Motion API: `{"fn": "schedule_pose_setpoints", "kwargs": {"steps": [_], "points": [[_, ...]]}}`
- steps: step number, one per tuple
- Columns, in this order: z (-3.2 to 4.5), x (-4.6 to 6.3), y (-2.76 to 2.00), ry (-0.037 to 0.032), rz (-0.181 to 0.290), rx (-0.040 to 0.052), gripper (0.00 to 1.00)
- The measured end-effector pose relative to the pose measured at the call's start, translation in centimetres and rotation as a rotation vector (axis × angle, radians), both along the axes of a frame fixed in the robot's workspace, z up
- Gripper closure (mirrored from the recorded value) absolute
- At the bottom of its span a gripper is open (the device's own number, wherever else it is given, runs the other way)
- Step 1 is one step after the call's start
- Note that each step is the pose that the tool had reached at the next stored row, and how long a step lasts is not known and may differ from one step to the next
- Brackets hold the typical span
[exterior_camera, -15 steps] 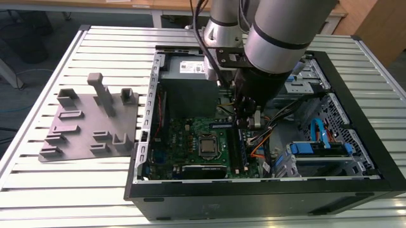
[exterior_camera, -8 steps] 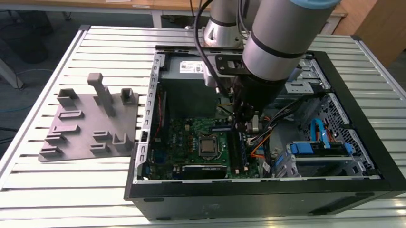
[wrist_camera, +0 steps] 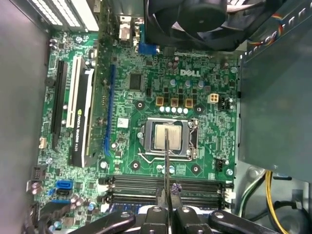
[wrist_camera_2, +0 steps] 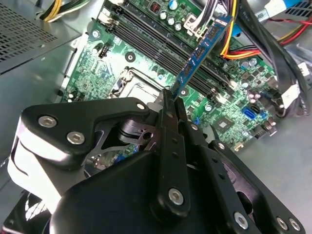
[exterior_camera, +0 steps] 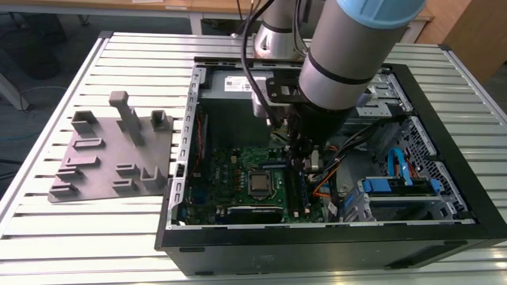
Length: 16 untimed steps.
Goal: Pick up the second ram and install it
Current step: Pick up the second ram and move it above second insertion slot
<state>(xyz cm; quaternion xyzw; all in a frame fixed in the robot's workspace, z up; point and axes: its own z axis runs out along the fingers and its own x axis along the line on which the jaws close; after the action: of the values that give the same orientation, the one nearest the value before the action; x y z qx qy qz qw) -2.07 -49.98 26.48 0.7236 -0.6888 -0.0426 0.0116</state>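
Note:
My gripper [wrist_camera_2: 170, 99] is shut on the second ram [wrist_camera_2: 202, 51], a thin blue-green stick that juts out from between the fingers over the motherboard [wrist_camera_2: 97, 73]. In the first wrist view the ram [wrist_camera: 166, 156] shows edge-on as a thin dark line, running from the gripper [wrist_camera: 167, 196] across the CPU socket [wrist_camera: 165, 140]. The long black memory slots [wrist_camera: 146, 184] lie just under the fingertips, and the same slots [wrist_camera_2: 161, 48] sit beside the stick in the second wrist view. In the exterior view the gripper [exterior_camera: 302, 151] hangs inside the open computer case [exterior_camera: 182, 178] above the motherboard [exterior_camera: 237, 166].
A grey moulded plate [exterior_camera: 111, 154] with upright blocks lies on the slatted table at the exterior view's left. Inside the case, orange and black cables [exterior_camera: 329, 175] and a blue-latched drive cage [exterior_camera: 400, 184] crowd the exterior view's right. A fan [wrist_camera: 195, 19] overhangs the board.

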Motion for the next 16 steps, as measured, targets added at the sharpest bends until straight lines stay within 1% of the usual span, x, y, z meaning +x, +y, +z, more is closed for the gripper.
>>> {"fn": "schedule_pose_setpoints", "kwargs": {"steps": [2, 5, 7, 9, 11, 16], "points": [[-0.25, -0.2, -0.02, 0.0000, 0.000, -0.0001, 0.89], [-0.25, -0.4, -0.05, -0.0012, 0.000, 0.0000, 0.89], [-0.24, -1.1, -0.05, -0.0041, 0.000, 0.0002, 0.89], [-0.24, -2.0, -0.05, -0.0072, 0.000, 0.0004, 0.89], [-0.23, -2.6, -0.05, -0.0084, 0.000, 0.0007, 0.89], [-0.23, -2.6, -0.05, -0.0084, 0.000, 0.0015, 0.89]]}}
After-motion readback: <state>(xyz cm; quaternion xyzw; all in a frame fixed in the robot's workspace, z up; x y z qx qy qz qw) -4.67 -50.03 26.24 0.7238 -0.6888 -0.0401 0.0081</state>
